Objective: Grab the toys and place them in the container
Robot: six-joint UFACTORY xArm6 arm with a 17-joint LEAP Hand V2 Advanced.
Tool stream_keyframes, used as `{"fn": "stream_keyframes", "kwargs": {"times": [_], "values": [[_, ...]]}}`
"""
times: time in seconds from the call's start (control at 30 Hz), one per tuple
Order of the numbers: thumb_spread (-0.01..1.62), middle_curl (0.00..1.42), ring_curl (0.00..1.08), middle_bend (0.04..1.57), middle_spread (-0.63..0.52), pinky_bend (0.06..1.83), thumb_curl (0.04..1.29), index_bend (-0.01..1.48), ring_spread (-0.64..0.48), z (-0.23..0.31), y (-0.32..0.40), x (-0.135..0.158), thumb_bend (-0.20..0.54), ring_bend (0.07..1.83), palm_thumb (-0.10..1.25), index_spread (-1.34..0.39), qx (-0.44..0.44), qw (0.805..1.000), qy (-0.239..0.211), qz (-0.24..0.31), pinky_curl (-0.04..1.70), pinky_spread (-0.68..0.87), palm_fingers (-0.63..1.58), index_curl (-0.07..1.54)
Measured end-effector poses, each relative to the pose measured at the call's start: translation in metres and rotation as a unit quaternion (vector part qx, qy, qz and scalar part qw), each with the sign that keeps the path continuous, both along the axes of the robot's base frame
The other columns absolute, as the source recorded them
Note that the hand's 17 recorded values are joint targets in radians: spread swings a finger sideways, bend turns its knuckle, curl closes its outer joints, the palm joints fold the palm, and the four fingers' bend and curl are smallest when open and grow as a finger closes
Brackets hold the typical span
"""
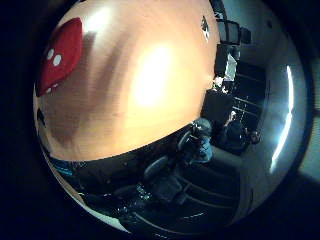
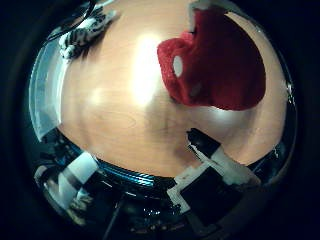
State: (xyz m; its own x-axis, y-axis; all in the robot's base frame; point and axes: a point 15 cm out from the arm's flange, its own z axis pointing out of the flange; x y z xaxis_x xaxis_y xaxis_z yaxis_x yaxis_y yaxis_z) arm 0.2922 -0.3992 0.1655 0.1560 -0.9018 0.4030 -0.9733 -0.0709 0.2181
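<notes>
A red plush toy (image 2: 220,65) with white spots lies on the wooden table (image 2: 115,115), close to the palm; it also shows by the table's side as the red toy (image 1: 60,52). A black-and-white striped plush toy (image 2: 85,32) lies farther off on the table. Beside it runs a pale, translucent wall (image 2: 42,97), possibly the container's side. One white and black finger (image 2: 217,157) of my right hand (image 2: 210,170) reaches out straight over the table, its dark tip just short of the red toy. Nothing is held.
The table's front edge (image 1: 125,152) curves below the palm. Beyond it are dark office chairs (image 1: 165,180) and dark furniture (image 1: 227,55) in the room. A white cylindrical part (image 2: 75,175) sits off the table's edge.
</notes>
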Motion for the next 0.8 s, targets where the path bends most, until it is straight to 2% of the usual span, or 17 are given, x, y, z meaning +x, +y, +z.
{"fn": "stream_keyframes", "kwargs": {"times": [0.23, 0.33, 0.5, 0.6, 0.8], "values": [[0.92, 0.26, 0.16, 0.17, 0.02, 0.22, 0.34, 0.47, 0.20, -0.012, 0.006, 0.004, -0.021, 0.17, 0.83, -0.48, 0.007, 1.000, 0.005, 0.000, 0.32, 0.40, 0.14, 0.41], [0.92, 0.26, 0.14, 0.18, -0.01, 0.19, 0.35, 0.62, 0.20, -0.009, 0.006, 0.005, -0.019, 0.15, 0.85, -0.49, 0.004, 1.000, 0.003, 0.001, 0.31, 0.41, 0.18, 0.46], [0.97, 0.30, 0.09, 0.23, -0.10, 0.16, 0.36, 1.00, 0.18, -0.002, 0.002, 0.010, -0.008, 0.13, 0.93, -0.49, -0.002, 1.000, -0.008, 0.009, 0.27, 0.40, 0.26, 0.59], [1.02, 0.33, 0.07, 0.28, -0.16, 0.17, 0.36, 1.15, 0.16, 0.003, 0.001, 0.010, -0.008, 0.15, 0.99, -0.47, -0.005, 1.000, -0.012, 0.008, 0.25, 0.40, 0.27, 0.64], [1.08, 0.36, 0.07, 0.34, -0.22, 0.18, 0.35, 1.25, 0.15, 0.005, -0.001, 0.008, -0.013, 0.16, 1.02, -0.43, -0.007, 1.000, -0.011, 0.008, 0.24, 0.40, 0.27, 0.66]]}}
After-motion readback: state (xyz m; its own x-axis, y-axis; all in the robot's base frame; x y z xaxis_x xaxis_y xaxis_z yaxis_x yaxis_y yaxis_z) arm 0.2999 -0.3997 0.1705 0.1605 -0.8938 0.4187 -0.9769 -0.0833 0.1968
